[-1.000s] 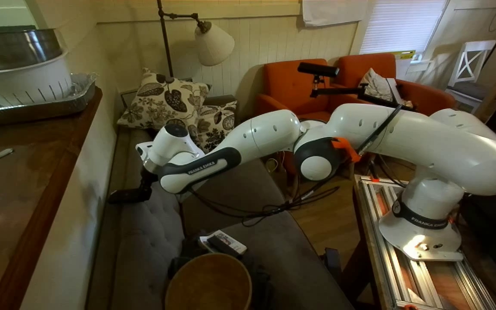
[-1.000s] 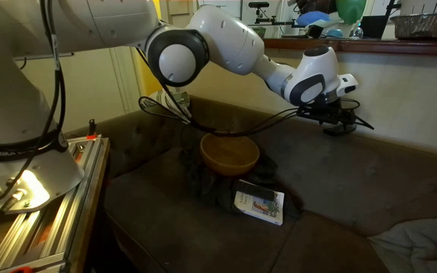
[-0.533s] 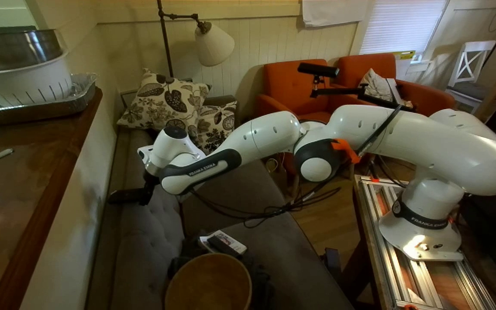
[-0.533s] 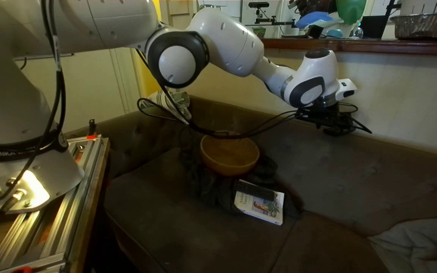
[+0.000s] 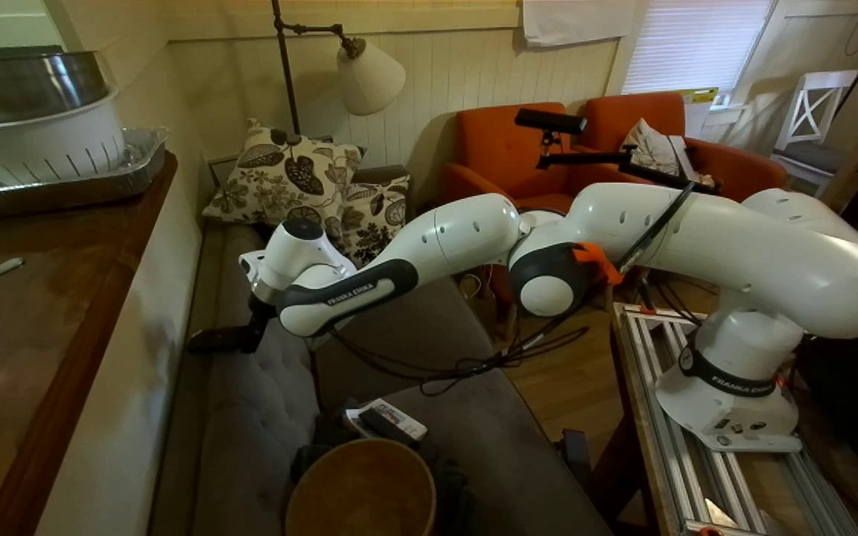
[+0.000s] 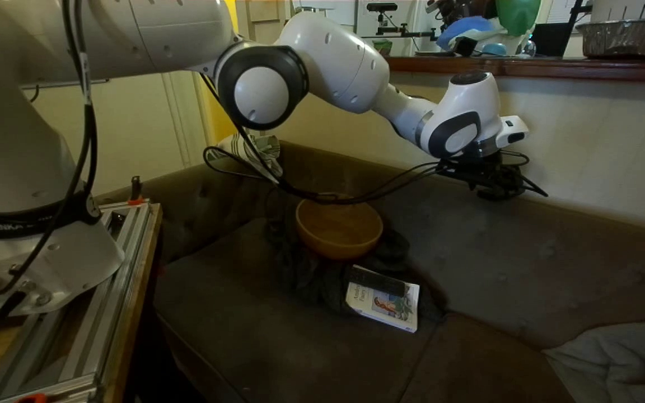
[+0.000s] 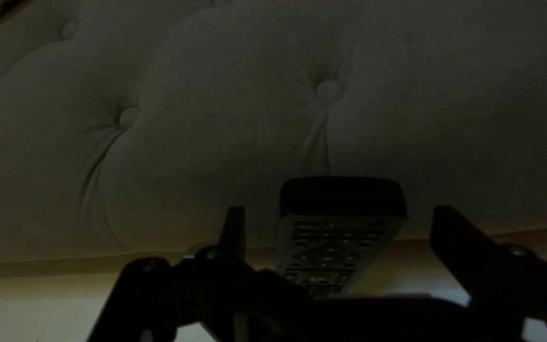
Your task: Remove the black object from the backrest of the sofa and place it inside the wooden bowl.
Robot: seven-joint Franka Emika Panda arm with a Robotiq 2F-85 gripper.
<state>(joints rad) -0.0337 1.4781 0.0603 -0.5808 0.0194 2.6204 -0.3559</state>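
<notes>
The black object is a remote (image 7: 340, 199) with a black end and a buttoned face, lying on top of the backrest (image 7: 231, 118) of the sofa (image 5: 466, 417). It shows dark beside the gripper in an exterior view (image 5: 213, 340). My gripper (image 7: 340, 210) is open in the wrist view, with a finger (image 7: 233, 232) on each side of the remote and a gap on both sides. The remote's lower part is hidden behind the gripper. In an exterior view the gripper (image 6: 499, 190) is low over the backrest. The wooden bowl (image 6: 339, 229) stands on the sofa seat.
A white book (image 6: 381, 308) with a dark oblong item (image 6: 378, 281) on it lies beside the bowl. Dark cloth (image 6: 294, 263) lies around the bowl. A wall (image 6: 591, 157) rises behind the backrest. Patterned pillows (image 5: 287, 175) stand at the sofa's end. Arm cables (image 6: 356, 198) hang near the bowl.
My gripper has come down slightly onto the remote's level and now covers it in an exterior view. In the last half second it has hardly moved. The bright light on the robot base has gone.
</notes>
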